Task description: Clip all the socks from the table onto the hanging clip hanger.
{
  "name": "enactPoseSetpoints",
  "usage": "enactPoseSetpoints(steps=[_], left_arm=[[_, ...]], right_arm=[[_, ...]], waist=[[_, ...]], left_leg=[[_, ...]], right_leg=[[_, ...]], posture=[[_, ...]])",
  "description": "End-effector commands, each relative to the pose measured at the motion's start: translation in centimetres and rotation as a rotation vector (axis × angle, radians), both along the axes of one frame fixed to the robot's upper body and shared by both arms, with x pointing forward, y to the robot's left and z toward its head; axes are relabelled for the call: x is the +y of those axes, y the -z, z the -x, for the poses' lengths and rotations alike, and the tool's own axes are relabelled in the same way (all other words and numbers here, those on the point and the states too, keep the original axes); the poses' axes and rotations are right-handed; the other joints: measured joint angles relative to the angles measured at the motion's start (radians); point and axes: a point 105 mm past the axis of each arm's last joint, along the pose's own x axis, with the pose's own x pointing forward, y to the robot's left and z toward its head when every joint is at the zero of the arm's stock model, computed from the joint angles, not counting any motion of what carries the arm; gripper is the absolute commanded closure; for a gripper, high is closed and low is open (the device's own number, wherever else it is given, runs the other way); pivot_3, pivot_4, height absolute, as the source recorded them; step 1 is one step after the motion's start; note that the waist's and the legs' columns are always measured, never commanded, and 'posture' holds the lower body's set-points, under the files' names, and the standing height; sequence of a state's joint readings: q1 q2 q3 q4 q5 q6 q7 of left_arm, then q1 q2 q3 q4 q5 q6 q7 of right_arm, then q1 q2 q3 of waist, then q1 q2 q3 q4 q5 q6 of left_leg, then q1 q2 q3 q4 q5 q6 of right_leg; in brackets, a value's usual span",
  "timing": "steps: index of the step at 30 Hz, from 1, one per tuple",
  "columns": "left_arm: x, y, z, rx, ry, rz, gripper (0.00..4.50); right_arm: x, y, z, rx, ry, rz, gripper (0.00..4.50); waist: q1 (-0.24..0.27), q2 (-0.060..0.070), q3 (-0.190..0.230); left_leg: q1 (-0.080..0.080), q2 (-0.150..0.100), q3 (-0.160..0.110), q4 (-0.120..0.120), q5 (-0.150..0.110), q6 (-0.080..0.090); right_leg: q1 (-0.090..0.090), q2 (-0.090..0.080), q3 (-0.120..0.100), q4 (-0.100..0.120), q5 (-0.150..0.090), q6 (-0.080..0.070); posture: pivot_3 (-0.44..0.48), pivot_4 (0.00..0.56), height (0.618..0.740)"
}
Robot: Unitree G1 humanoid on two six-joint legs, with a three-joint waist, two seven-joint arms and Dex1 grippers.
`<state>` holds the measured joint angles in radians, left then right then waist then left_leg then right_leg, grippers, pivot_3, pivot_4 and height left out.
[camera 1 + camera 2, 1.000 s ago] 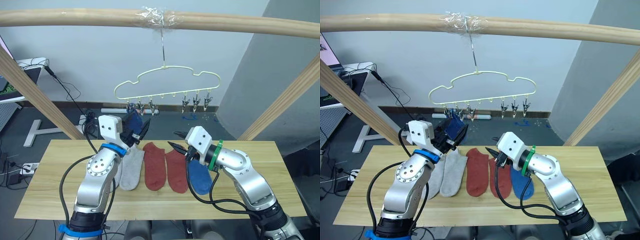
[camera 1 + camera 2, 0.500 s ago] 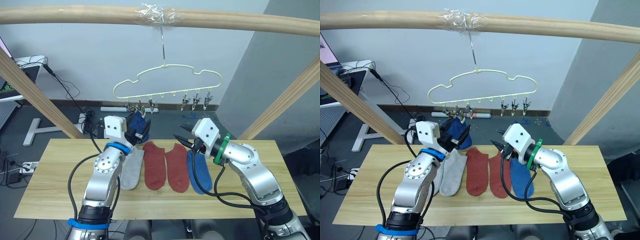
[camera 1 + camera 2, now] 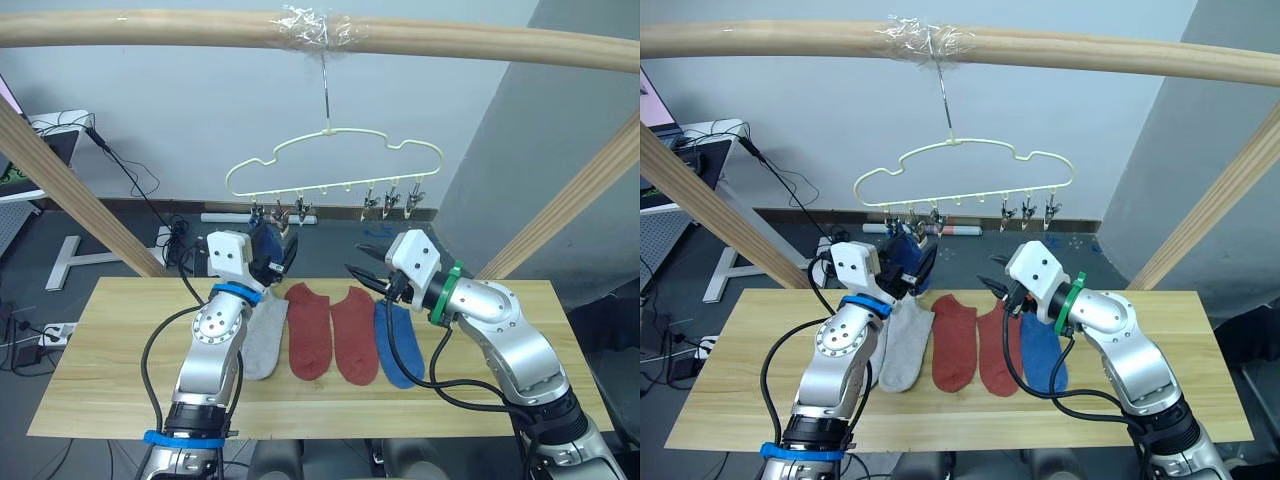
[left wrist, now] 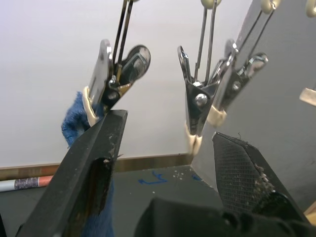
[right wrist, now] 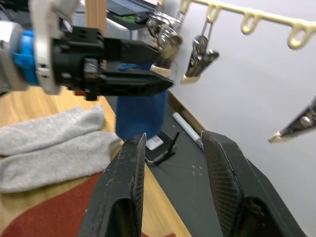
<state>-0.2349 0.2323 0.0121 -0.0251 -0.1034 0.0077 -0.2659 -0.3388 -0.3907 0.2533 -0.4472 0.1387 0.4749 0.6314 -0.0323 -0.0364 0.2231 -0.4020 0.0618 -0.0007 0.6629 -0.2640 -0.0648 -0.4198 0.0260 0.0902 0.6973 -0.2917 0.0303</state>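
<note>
The pale yellow clip hanger (image 3: 335, 163) hangs from its hook above the table's (image 3: 100, 380) far edge. A blue sock (image 4: 75, 122) appears held by the leftmost silver clip (image 4: 104, 84) and dangles below it. My left gripper (image 4: 170, 128) is open just under that clip, one finger in front of the sock. My right gripper (image 3: 358, 262) is open and empty, raised over the socks on the table. Lying there in a row are two light grey socks (image 3: 902, 340), two rust red socks (image 3: 308, 330) and a blue sock (image 3: 397, 342).
A thick wooden bar (image 3: 150, 30) carries the hanger, with slanted wooden posts at left (image 3: 60, 170) and right (image 3: 575, 195). More clips (image 3: 392, 200) hang free at the hanger's right end. Cables lie on the floor behind the table.
My left gripper has sunk a little by the leftmost clip. My right gripper has barely moved.
</note>
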Motion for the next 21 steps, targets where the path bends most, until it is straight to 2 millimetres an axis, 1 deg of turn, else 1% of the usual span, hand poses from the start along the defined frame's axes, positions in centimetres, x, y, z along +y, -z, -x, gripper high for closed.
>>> enactPoseSetpoints(steps=[1, 4, 10, 11, 12, 13, 21], left_arm=[[0.26, -1.75, -0.08, -0.081, -0.021, 0.002, 1.31], [0.36, -2.38, -0.21, -0.106, -0.037, 0.002, 1.31], [0.42, -2.35, -0.28, -0.101, -0.038, 0.010, 1.31], [0.35, -2.24, -0.29, -0.096, -0.034, 0.009, 1.69], [0.30, -2.17, -0.29, -0.093, -0.031, 0.007, 1.85], [0.18, -2.19, -0.27, -0.095, -0.025, 0.001, 2.11], [-0.05, -2.73, -0.30, -0.115, -0.020, 0.001, 2.11]], right_arm=[[-0.08, -2.03, 0.35, -0.079, -0.023, -0.024, 2.69], [-0.24, -2.08, 0.20, -0.081, -0.022, -0.020, 2.69], [-0.20, -2.14, 0.13, -0.082, -0.026, -0.020, 2.69], [-0.16, -2.17, 0.13, -0.083, -0.028, -0.021, 2.64], [-0.14, -2.19, 0.14, -0.083, -0.029, -0.021, 2.64], [-0.12, -2.20, 0.12, -0.084, -0.029, -0.021, 2.64], [0.25, -2.69, 0.24, -0.093, -0.054, -0.035, 2.64]], waist=[[0.000, 0.000, 0.000], [0.000, 0.000, 0.002], [0.000, -0.001, 0.003], [0.000, -0.001, 0.003], [0.000, -0.001, 0.003], [0.000, -0.001, 0.003], [0.000, -0.001, 0.003]], left_leg=[[0.000, 0.000, 0.000, 0.000, 0.000, 0.000], [0.000, 0.000, 0.000, 0.000, 0.000, 0.000], [0.000, 0.000, 0.000, 0.000, 0.000, 0.000], [0.000, 0.000, 0.000, 0.000, 0.000, 0.000], [0.000, 0.000, 0.000, 0.000, 0.000, 0.000], [0.000, 0.000, 0.000, 0.000, 0.000, 0.000], [0.000, 0.000, 0.000, 0.000, 0.000, 0.000]], right_leg=[[0.000, 0.000, 0.000, 0.000, 0.000, 0.000], [0.000, 0.000, 0.000, 0.000, 0.000, 0.000], [0.000, 0.000, 0.000, 0.000, 0.000, 0.000], [0.000, 0.000, 0.000, 0.000, 0.000, 0.000], [0.000, 0.000, 0.000, 0.000, 0.000, 0.000], [0.000, 0.000, 0.000, 0.000, 0.000, 0.000], [0.000, 0.000, 0.000, 0.000, 0.000, 0.000]], posture=[[-0.022, 0.231, 0.700], [-0.021, 0.232, 0.700], [-0.017, 0.232, 0.700], [-0.017, 0.231, 0.700], [-0.017, 0.231, 0.700], [-0.017, 0.231, 0.700], [-0.015, 0.230, 0.700]])
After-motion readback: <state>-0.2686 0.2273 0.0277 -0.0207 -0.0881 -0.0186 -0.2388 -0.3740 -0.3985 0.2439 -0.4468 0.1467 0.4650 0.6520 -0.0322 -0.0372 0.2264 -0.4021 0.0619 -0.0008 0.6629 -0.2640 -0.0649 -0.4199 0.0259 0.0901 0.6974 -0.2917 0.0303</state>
